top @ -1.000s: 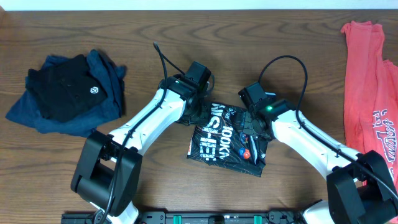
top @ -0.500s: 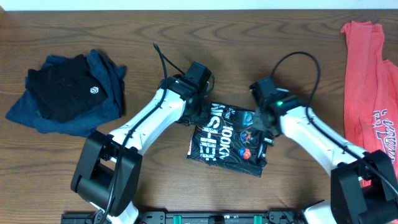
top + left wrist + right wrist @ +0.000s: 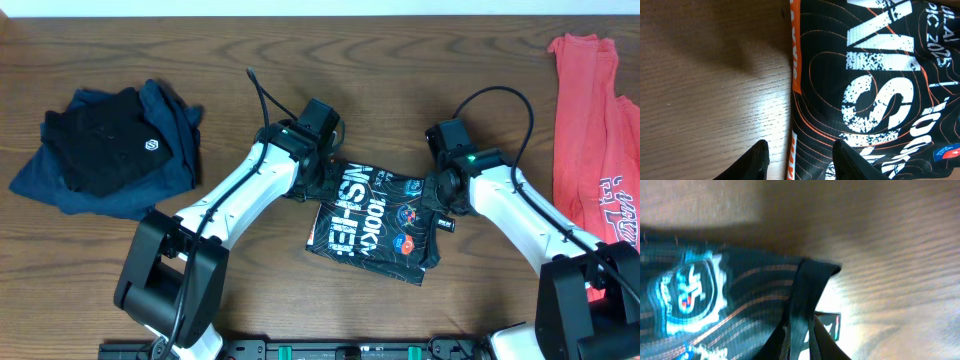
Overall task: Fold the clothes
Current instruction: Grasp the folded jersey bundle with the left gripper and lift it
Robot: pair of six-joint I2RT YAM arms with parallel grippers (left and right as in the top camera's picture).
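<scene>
The black jersey with orange contour lines and white lettering lies folded small at the table's middle. My left gripper is open and hovers over its upper left edge; in the left wrist view its fingers straddle the orange-trimmed hem of the jersey. My right gripper is shut on the jersey's right edge; the right wrist view shows a pinched black fold between the fingers, next to a round chest logo.
A heap of dark blue and black clothes lies at the left. A red shirt with white lettering lies along the right edge. Bare wooden table surrounds the jersey.
My right gripper has moved right, pulling the jersey's right side outward, so the cloth now lies wider. The left arm has stayed in place.
</scene>
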